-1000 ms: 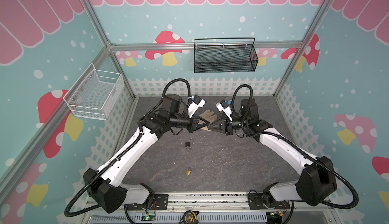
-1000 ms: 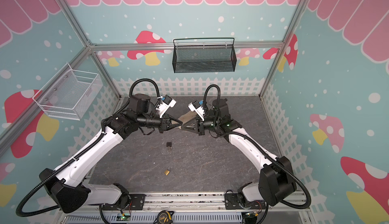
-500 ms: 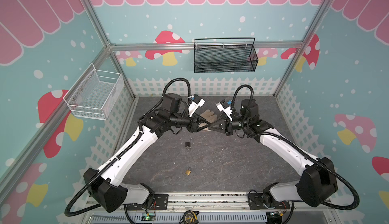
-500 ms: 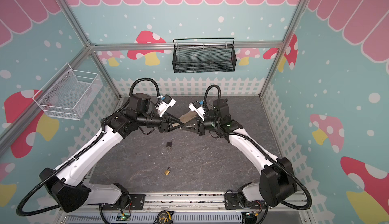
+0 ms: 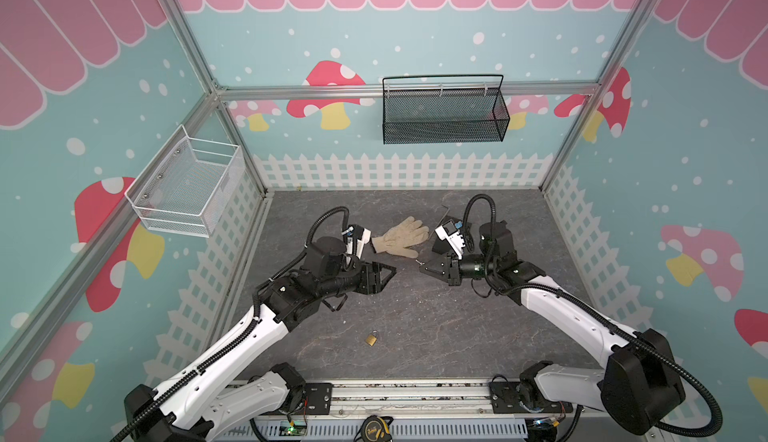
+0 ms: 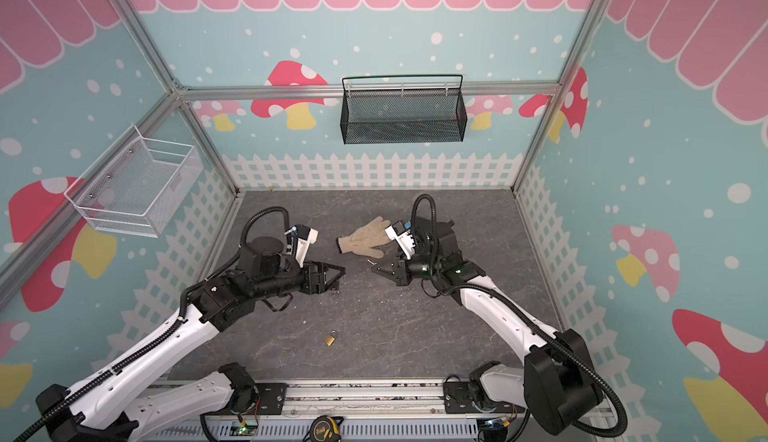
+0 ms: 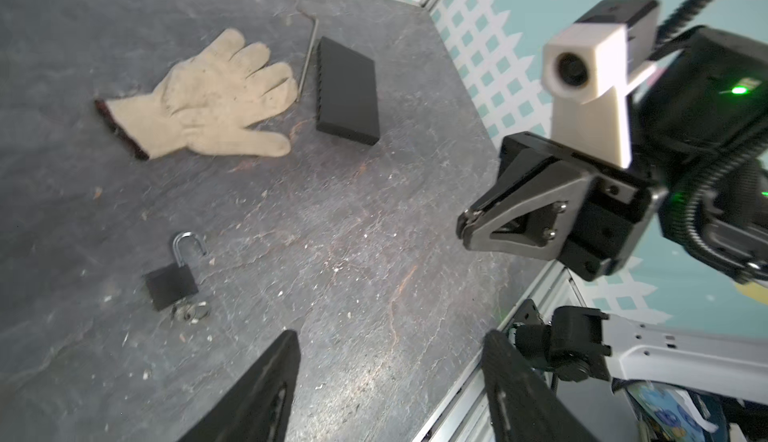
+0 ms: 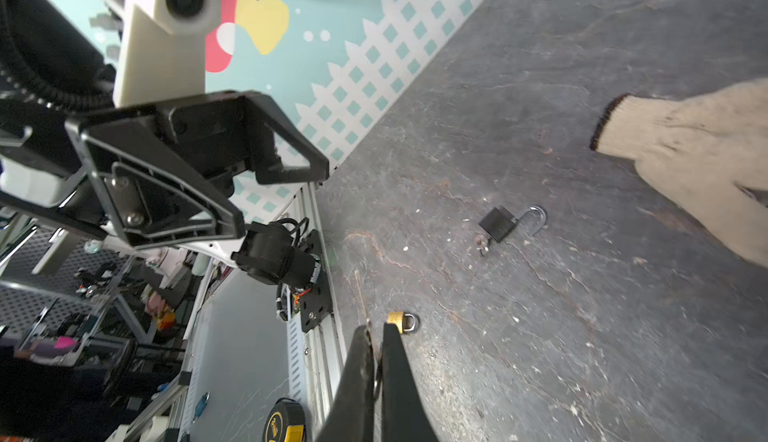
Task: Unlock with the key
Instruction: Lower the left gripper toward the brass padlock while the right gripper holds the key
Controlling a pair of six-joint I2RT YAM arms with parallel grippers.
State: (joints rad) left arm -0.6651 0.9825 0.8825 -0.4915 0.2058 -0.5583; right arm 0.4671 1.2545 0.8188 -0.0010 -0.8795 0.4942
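A black padlock (image 7: 170,282) lies on the grey floor with its shackle swung open and a small metal ring (image 7: 189,311) at its base; the right wrist view shows this black padlock (image 8: 496,224) too. My left gripper (image 5: 388,278) hovers over that spot, open and empty, fingers (image 7: 274,377) wide apart. My right gripper (image 5: 420,270) faces it a short gap away. It is shut on a key (image 8: 360,290), whose thin blade sticks out past the tips. A brass padlock (image 5: 371,339) lies closed nearer the front rail.
A beige work glove (image 5: 401,236) lies behind the grippers, with a black block (image 7: 347,91) and a thin metal rod (image 7: 308,57) beside it. A black mesh basket (image 5: 442,115) and a white wire basket (image 5: 187,186) hang on the walls. A tape measure (image 5: 376,429) sits on the front rail.
My left gripper has opened and drawn back to the left, away from the right gripper's tips, which it was touching. The right gripper stays shut but has moved lower.
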